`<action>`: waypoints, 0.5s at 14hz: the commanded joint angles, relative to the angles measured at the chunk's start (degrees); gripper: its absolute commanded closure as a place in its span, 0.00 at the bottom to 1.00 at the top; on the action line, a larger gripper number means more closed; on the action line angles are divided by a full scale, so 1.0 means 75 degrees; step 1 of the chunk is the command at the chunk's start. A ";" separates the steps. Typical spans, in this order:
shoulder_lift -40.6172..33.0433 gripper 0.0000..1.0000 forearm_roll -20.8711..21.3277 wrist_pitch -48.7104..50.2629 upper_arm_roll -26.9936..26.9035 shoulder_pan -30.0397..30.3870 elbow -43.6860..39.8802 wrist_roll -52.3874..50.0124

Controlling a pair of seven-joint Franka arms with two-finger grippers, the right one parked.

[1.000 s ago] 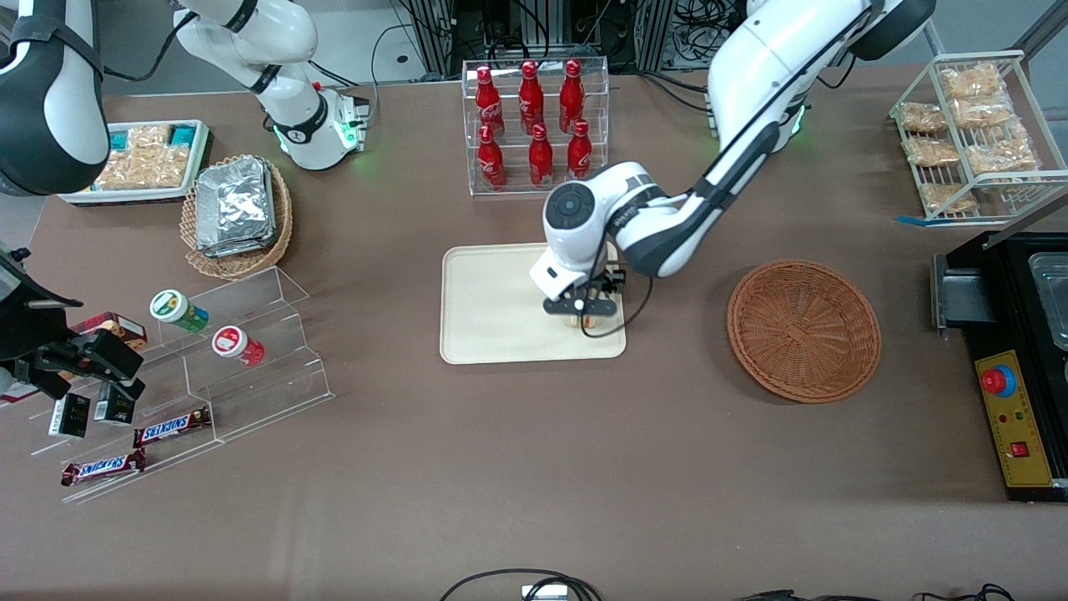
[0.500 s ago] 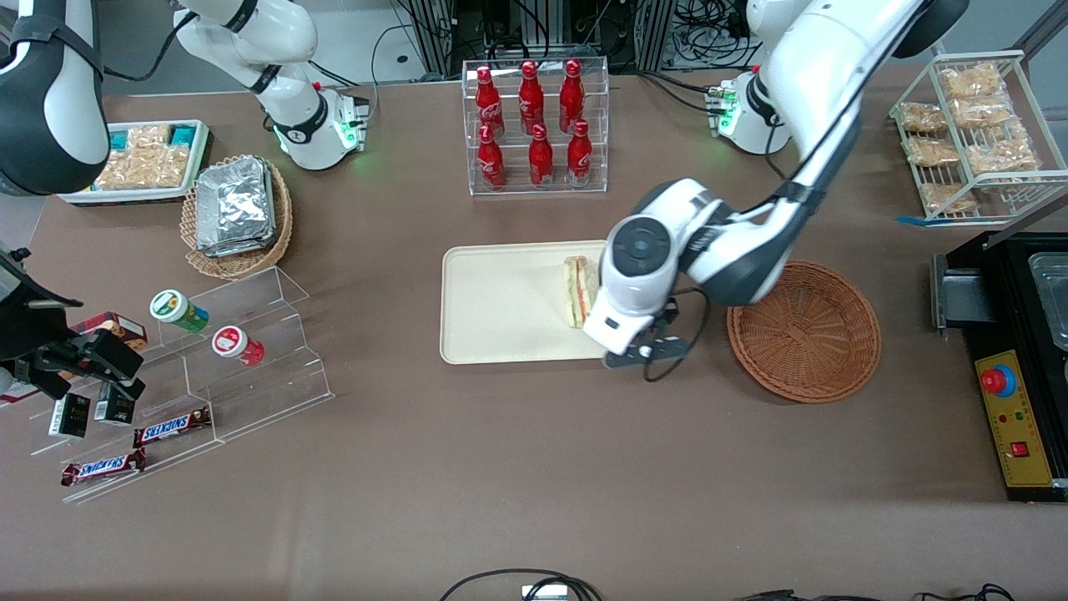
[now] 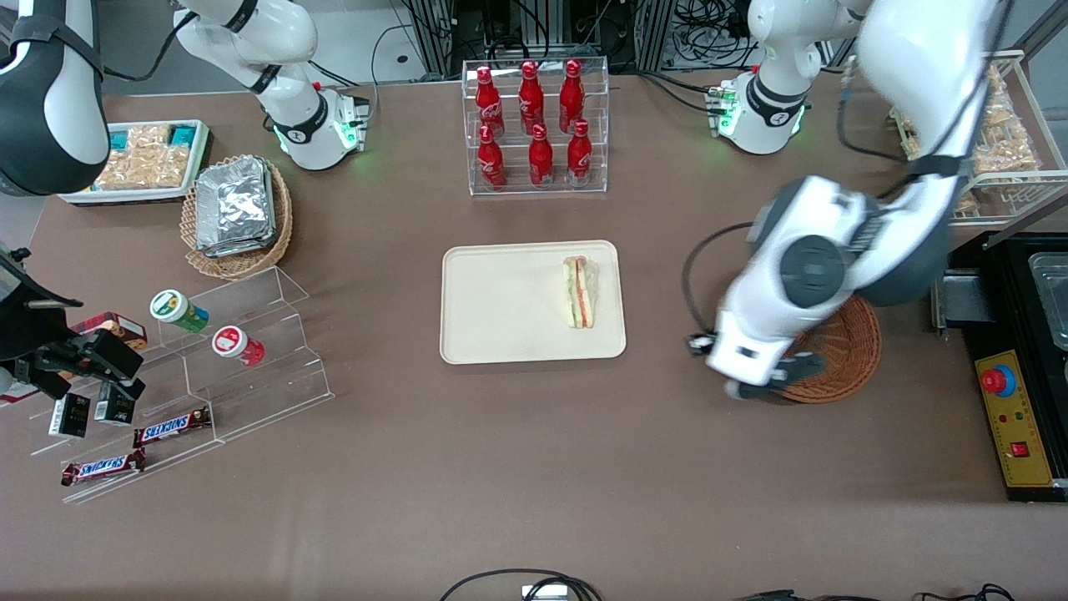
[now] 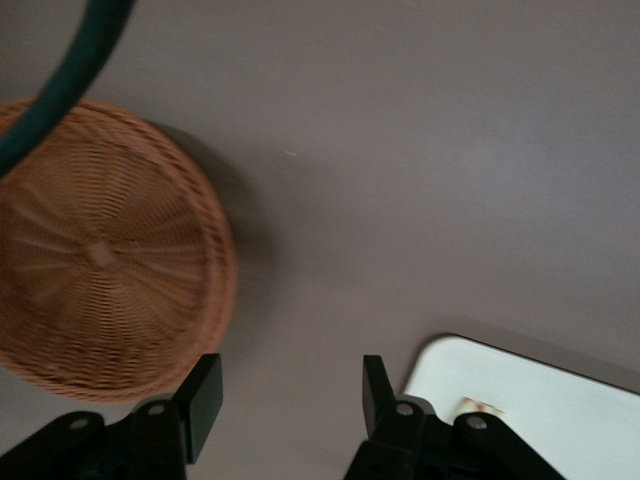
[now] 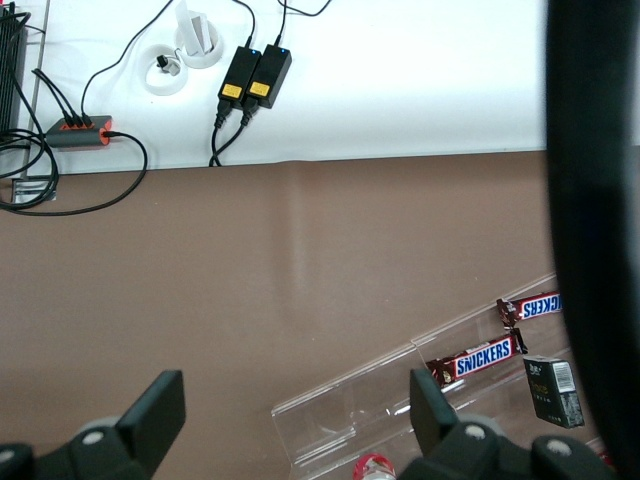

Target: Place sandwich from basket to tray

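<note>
Resting on tray (image 3: 501, 334), sandwich (image 3: 581, 291) lies apart from empty end effector (image 4: 288, 395).

Robot lab, mock shop setup: cola bottles (image 3: 534, 125) in acrylic rack, Snickers bars (image 3: 171, 427), cable clutter, emergency-stop box (image 3: 1014, 417).

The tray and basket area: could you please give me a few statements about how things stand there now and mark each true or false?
1. The sandwich lies on the tray. True.
2. The basket holds a sandwich. False: the wrist view shows it empty.
3. The gripper is open and holds nothing. True.
4. The gripper hovers over the tray. False: the front view shows it by the basket's edge, off the tray toward the working arm's end.
5. The sandwich sits at the tray's middle. False: it lies near the tray's edge nearest the basket.
</note>
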State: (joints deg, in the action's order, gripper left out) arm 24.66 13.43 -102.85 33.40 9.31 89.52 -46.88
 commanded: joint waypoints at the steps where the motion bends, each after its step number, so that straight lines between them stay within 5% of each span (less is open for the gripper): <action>1: -0.0311 0.33 -0.0162 0.0656 0.0059 0.0479 -0.0122 0.0587; 4: -0.0335 0.00 -0.0174 0.1640 0.0036 0.0749 -0.0649 0.1105; 7: -0.0744 0.00 -0.0431 0.2144 -0.0208 0.0962 -0.0557 0.1946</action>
State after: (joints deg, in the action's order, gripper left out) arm 22.00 12.39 -89.89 33.23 15.73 84.80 -36.77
